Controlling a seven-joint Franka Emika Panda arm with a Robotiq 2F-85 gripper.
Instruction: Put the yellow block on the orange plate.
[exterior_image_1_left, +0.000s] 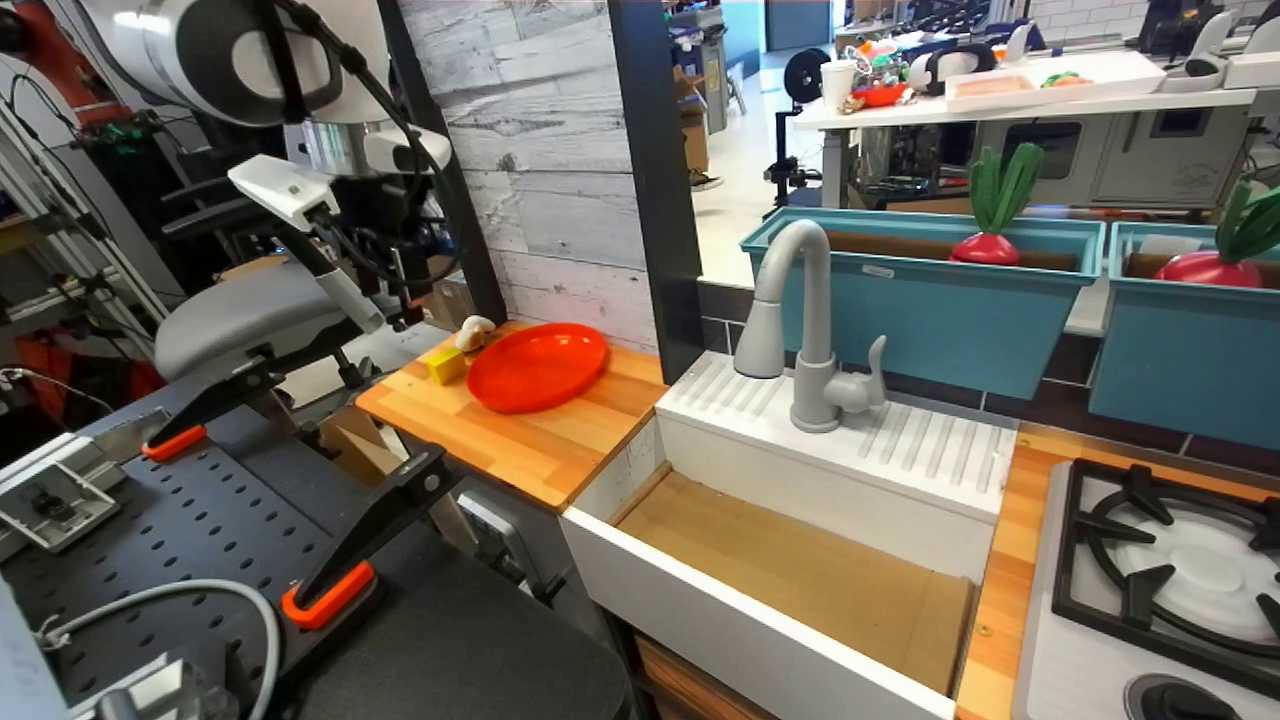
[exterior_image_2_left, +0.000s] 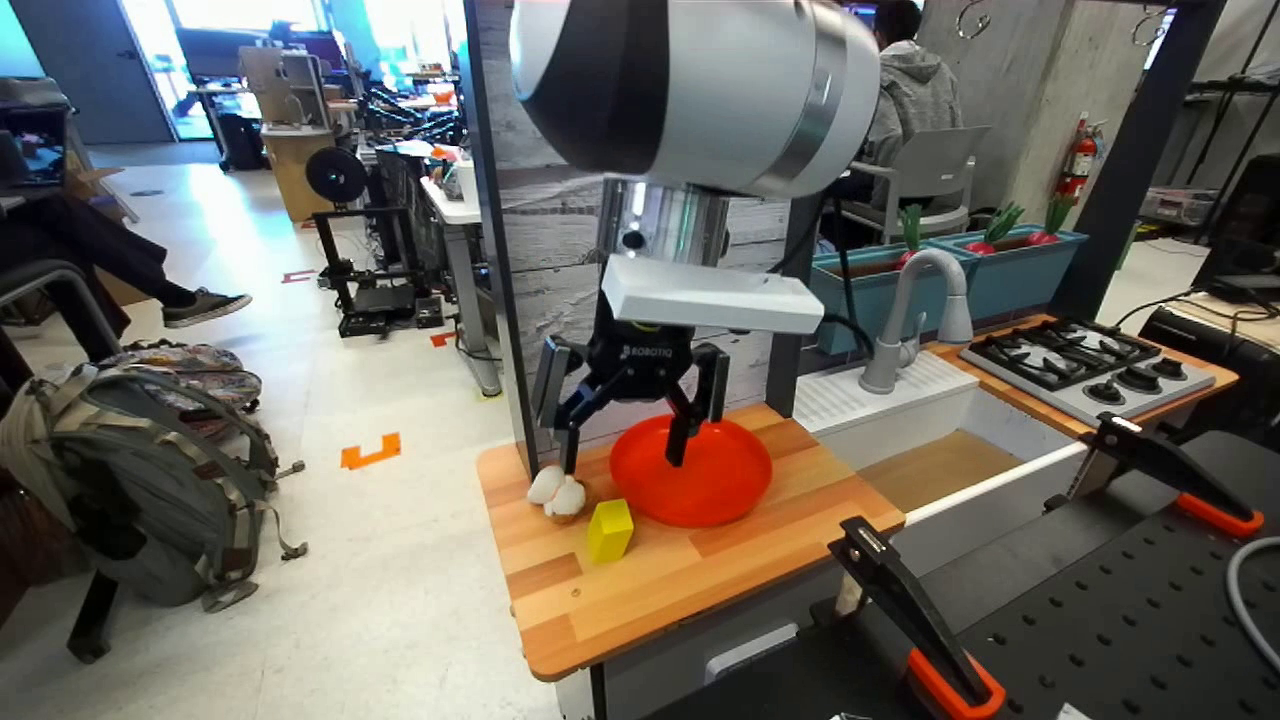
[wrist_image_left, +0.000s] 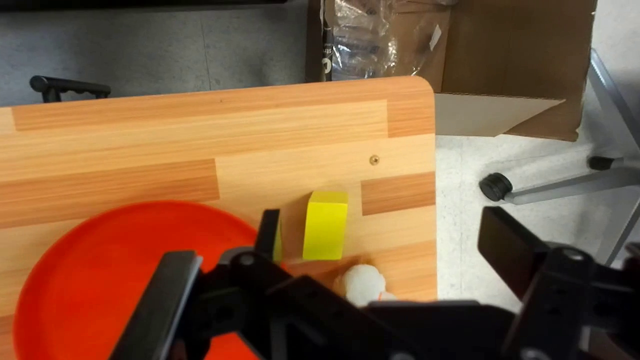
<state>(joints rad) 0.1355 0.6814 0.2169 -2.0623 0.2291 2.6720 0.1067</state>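
The bright yellow block (exterior_image_1_left: 446, 366) rests on the wooden counter beside the orange plate (exterior_image_1_left: 538, 368), apart from its rim. In an exterior view the block (exterior_image_2_left: 610, 530) is in front of and to the left of the plate (exterior_image_2_left: 700, 490). My gripper (exterior_image_2_left: 622, 452) is wide open and empty, above the counter and plate. In the wrist view the block (wrist_image_left: 324, 231) lies between the lines of my open fingers (wrist_image_left: 382, 225), much nearer the left finger. The left finger and linkage hide part of the plate (wrist_image_left: 125, 265). The block touches neither finger.
A white garlic-like item (exterior_image_2_left: 557, 492) sits close to the block, under the gripper's side; it also shows in the wrist view (wrist_image_left: 364, 285). The counter (exterior_image_2_left: 640, 600) ends near the block. A wood-look wall panel (exterior_image_1_left: 560, 150) stands behind the plate. A sink with faucet (exterior_image_1_left: 815, 330) adjoins.
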